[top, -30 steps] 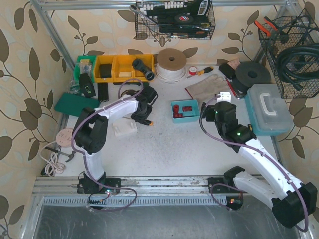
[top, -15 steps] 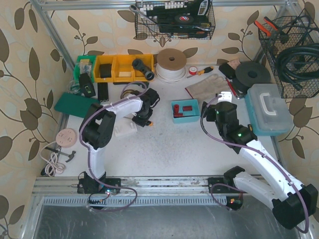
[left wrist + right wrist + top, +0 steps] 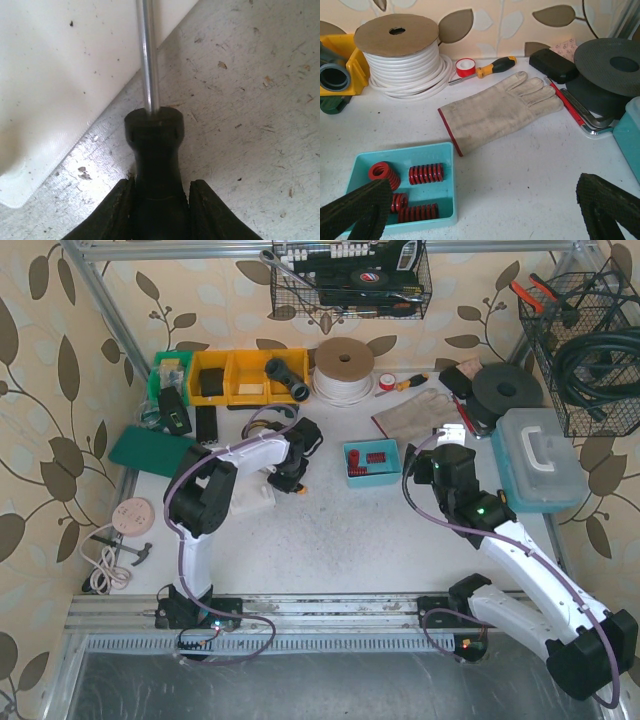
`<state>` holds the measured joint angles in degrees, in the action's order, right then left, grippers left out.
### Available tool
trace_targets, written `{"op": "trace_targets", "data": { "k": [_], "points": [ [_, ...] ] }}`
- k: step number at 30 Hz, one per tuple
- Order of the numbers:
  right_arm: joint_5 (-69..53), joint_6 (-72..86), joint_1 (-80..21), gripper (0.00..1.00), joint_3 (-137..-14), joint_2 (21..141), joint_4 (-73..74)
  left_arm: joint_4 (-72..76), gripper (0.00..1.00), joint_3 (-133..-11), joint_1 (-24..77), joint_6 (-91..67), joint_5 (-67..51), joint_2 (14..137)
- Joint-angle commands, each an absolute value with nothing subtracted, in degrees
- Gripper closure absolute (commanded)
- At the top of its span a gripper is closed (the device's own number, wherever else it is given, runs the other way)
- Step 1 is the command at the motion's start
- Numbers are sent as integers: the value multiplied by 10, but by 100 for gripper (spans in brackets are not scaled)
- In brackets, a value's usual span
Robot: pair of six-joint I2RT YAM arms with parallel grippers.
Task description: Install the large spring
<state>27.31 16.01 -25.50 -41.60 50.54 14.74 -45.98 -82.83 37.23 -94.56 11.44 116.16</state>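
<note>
The springs sit in the teal tray (image 3: 405, 151) on the desk (image 3: 530, 165), between the two arms; among them a red spring (image 3: 426, 173) lies flat with its long axis running across the right wrist view, parallel to the tray's far rim; I take it for the large spring, though another (image 3: 384, 172) shows end-on beside it and I cannot rank their sizes for sure.

From the right gripper (image 3: 484, 182) the tray lies low and to the left, near; this gripper stands spread as wide as it goes and holds nothing, so it looks the readier arm for a pick; a reach down and leftward, with the fingers set across the spring's length, would suit.

The left gripper (image 3: 159, 200) is clamped on the black handle of a screwdriver-like tool (image 3: 155, 145); the steel shaft points away from it and passes over the edge of a white block (image 3: 60, 90) lying on the desk; from above, the tray lies to this gripper's right, but its fingers are occupied.
</note>
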Motion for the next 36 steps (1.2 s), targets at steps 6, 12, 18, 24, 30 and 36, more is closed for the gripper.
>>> {"op": "trace_targets", "data": {
  "k": [6, 12, 18, 24, 30, 36],
  "points": [
    [296, 157, -257, 1, -405, 504, 137, -447, 85, -813, 385, -922, 86, 1127],
    [301, 157, -257, 1, -404, 504, 136, -450, 91, -821, 409, -878, 59, 1114],
    [304, 157, -257, 1, -403, 504, 135, -434, 96, -829, 432, -832, 53, 1096],
    [305, 157, -257, 1, -402, 504, 134, -440, 100, -869, 441, -753, 48, 1110],
    [305, 156, -257, 2, -402, 504, 134, -376, 100, -898, 438, -574, 89, 1120],
    [302, 157, -257, 2, -402, 504, 133, -344, 100, -930, 413, -346, 56, 1148]
  ]
}}
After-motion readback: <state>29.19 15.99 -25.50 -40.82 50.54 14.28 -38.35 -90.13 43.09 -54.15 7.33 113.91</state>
